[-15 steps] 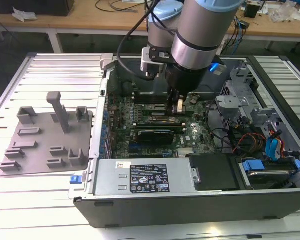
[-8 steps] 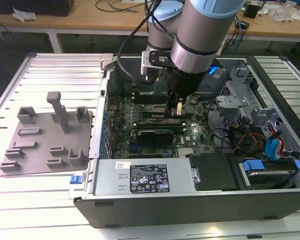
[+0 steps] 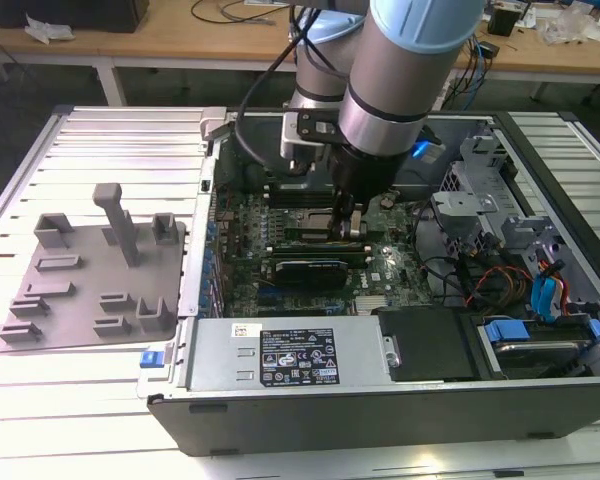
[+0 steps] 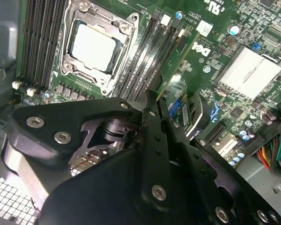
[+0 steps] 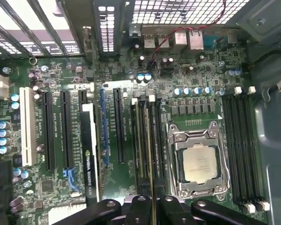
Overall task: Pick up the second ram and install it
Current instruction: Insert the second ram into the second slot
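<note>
The grey-and-blue robot arm (image 3: 400, 70) reaches straight down into the open black computer case (image 3: 380, 400), wrist vertical over the green motherboard (image 5: 122, 70). The case lies on a ribbed white worktop (image 3: 110, 150); toward the exterior view's left a grey plastic holder tray with upright pegs (image 3: 90, 275) sits well apart from it. The square silver CPU in its metal socket frame (image 5: 200, 164) lies just beside the memory slots, and a dark graphics card (image 3: 310, 270) crosses the board nearby. The black gripper (image 3: 352, 228) has its fingers (image 4: 154, 136) drawn close together, clamped on the long thin green memory stick (image 5: 149, 154), which is held on edge above the black slots (image 5: 141, 140) next to the socket.
</note>
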`<state>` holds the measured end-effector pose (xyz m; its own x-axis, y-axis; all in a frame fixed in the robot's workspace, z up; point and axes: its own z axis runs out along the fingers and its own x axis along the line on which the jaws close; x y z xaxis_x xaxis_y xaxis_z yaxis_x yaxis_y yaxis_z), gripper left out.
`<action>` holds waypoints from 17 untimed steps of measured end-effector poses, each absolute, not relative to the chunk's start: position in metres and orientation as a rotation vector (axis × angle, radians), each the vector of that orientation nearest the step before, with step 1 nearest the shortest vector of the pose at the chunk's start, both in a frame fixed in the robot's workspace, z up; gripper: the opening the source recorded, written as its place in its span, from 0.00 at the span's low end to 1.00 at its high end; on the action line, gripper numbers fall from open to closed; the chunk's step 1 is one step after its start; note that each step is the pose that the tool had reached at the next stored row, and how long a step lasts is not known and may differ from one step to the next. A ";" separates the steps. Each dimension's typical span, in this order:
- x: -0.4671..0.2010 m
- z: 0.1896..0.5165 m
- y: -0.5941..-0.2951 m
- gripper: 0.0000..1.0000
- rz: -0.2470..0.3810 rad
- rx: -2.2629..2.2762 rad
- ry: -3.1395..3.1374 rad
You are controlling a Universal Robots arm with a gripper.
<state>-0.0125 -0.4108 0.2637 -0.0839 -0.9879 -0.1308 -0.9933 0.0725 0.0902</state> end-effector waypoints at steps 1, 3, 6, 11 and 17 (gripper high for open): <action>-0.014 0.263 -0.409 0.11 0.242 -2.103 2.274; -0.020 0.259 -0.405 0.11 0.241 -2.110 2.268; -0.024 0.248 -0.398 0.11 0.238 -2.118 2.265; -0.024 0.237 -0.396 0.11 0.235 -2.118 2.268; -0.024 0.229 -0.396 0.11 0.235 -2.118 2.268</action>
